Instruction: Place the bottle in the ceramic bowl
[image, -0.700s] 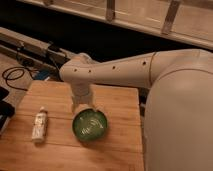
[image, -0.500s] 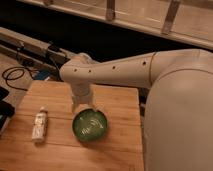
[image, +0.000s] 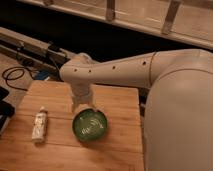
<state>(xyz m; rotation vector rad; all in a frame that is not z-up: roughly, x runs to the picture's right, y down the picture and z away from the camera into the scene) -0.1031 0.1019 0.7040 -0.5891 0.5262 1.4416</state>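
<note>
The small whitish bottle (image: 39, 125) lies on its side on the left part of the wooden table (image: 120, 110), cap pointing away from me. The dark green ceramic bowl (image: 90, 124) with pale streaks inside stands right of it, near the table's middle, with nothing in it. My white arm reaches in from the right, and the gripper (image: 82, 104) hangs at its end high above the bowl, well right of the bottle. The gripper's end shows below the wrist.
The table's left edge is close to the bottle. Black cables (image: 15, 75) and a dark rail (image: 30, 47) lie beyond the table's far left. A pale frame with metal struts (image: 165, 17) runs along the back. My arm's wide body (image: 180, 115) covers the right side.
</note>
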